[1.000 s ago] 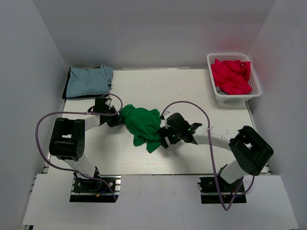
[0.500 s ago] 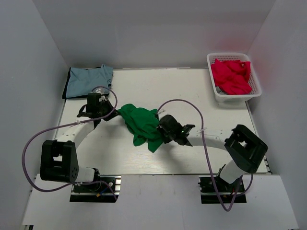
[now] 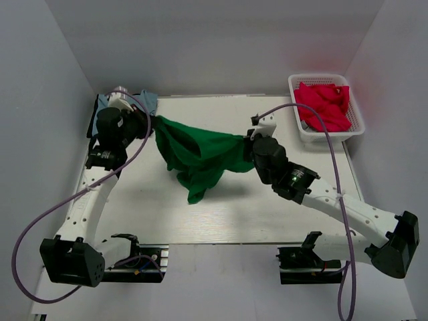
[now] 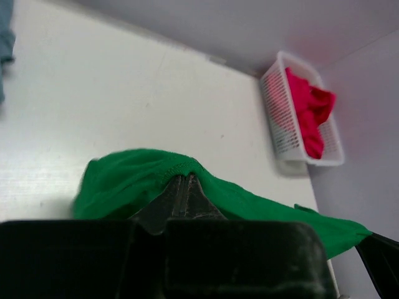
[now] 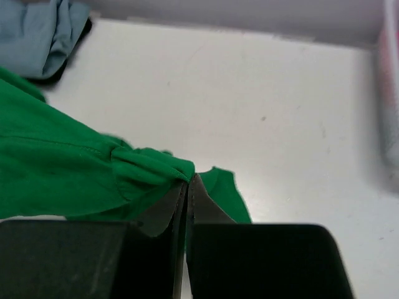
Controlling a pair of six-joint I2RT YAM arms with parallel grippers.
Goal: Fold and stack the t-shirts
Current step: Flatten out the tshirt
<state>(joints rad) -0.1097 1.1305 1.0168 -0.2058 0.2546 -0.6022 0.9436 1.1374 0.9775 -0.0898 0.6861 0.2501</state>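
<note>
**Green shirt slung between two small pinches**

The green t-shirt (image 3: 197,150) hangs mid-frame between the arms, its lower part drooping bunched toward the tabletop (image 3: 221,214). The left gripper (image 4: 182,185) and right gripper (image 5: 187,185) are each clamped on a small fold of its edge. Pulling harder could tug cloth free, and laying it down bunched would spoil the fold. Only the wrist views show those bites; only the top view shows the sagging tail.

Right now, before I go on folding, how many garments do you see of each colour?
Green: 1, the green t-shirt, held up and stretched.
Light blue: 1, the light blue shirt at the far left corner.
Black: 1, a black edge under it.
Red: 1 red heap in the white basket; pieces inseparable.
Total: 4, at least.
</note>
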